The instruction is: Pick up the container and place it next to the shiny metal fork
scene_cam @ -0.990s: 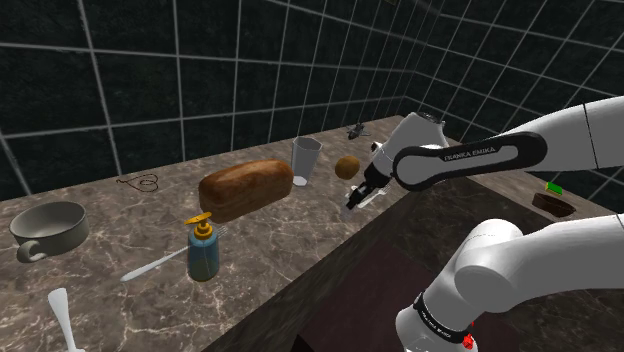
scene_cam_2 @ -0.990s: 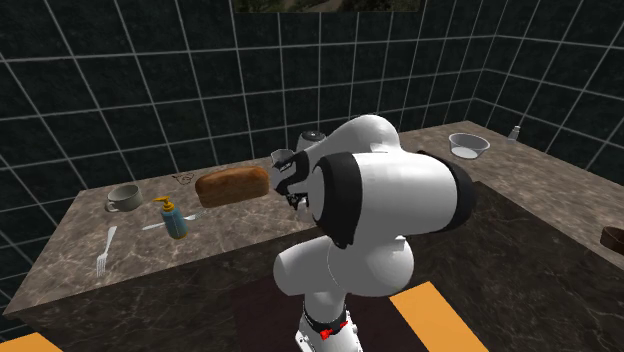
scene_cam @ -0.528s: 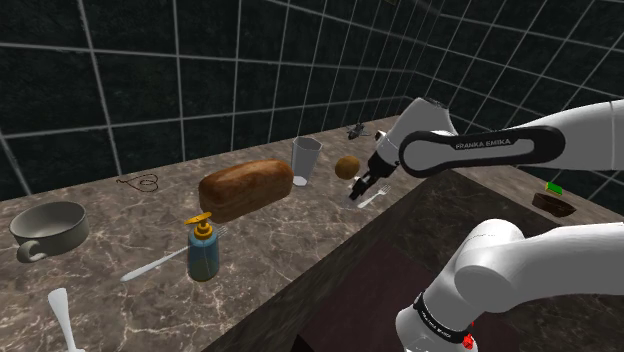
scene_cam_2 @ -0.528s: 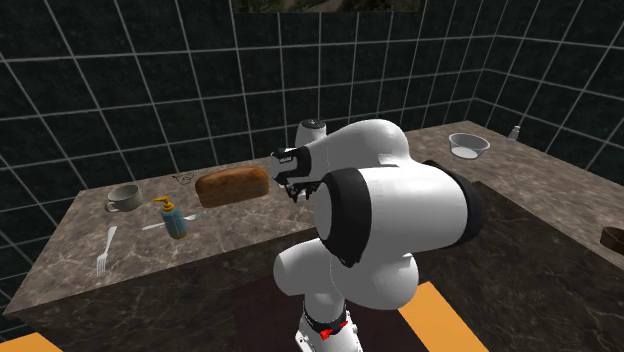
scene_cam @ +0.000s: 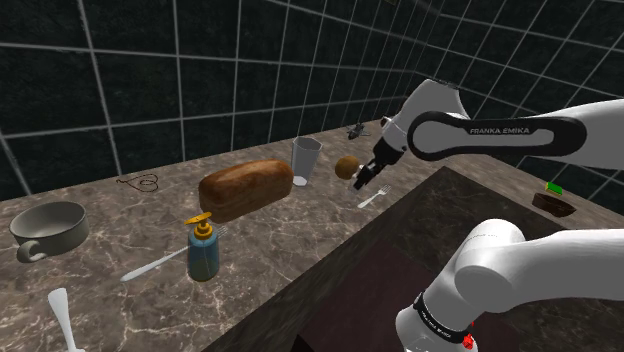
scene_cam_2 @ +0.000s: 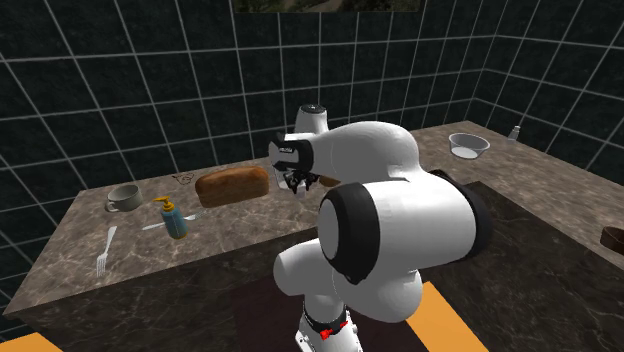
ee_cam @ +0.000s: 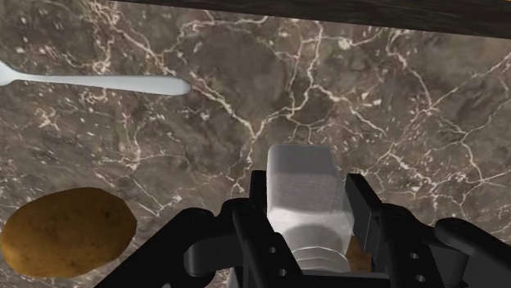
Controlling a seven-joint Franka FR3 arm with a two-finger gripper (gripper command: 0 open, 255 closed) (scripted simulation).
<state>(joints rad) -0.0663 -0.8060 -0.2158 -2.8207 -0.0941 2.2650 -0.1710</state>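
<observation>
My gripper is shut on a small pale grey container with a ribbed neck, clasped between both fingers above the marbled counter. In the shoulder view the gripper hangs beside a brown potato and just above a small pale fork near the counter's edge. The wrist view shows a pale utensil handle lying beyond the potato. Another pale fork lies at the counter's near left end; it appears with its tines in the second exterior view.
A bread loaf, a clear glass, a blue soap bottle, a grey cup and a long pale utensil are on the counter. Dark tiled walls stand behind. A bowl sits on the far counter.
The gripper has risen and moved away from the counter's front edge toward the potato, carrying the container. The fork below it now shows uncovered.
</observation>
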